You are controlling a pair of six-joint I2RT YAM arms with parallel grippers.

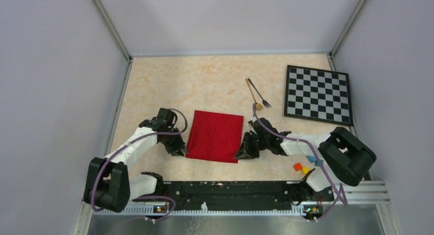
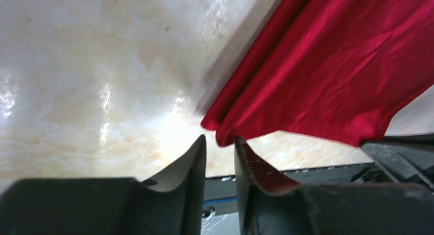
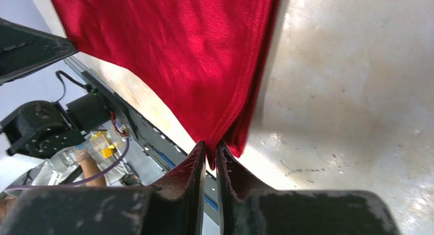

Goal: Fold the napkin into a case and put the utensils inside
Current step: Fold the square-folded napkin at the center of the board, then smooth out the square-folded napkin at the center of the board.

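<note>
Top external: right hand [image 1: 241, 153] pinches napkin [image 1: 215, 136]

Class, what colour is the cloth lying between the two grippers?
Plain deep red, no pattern. The napkin shows best in the top external view.

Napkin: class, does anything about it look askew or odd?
Slightly. The napkin has its folded layers splayed apart at the near-left corner, by the left claw. The right claw pinches the near-right corner.
</note>
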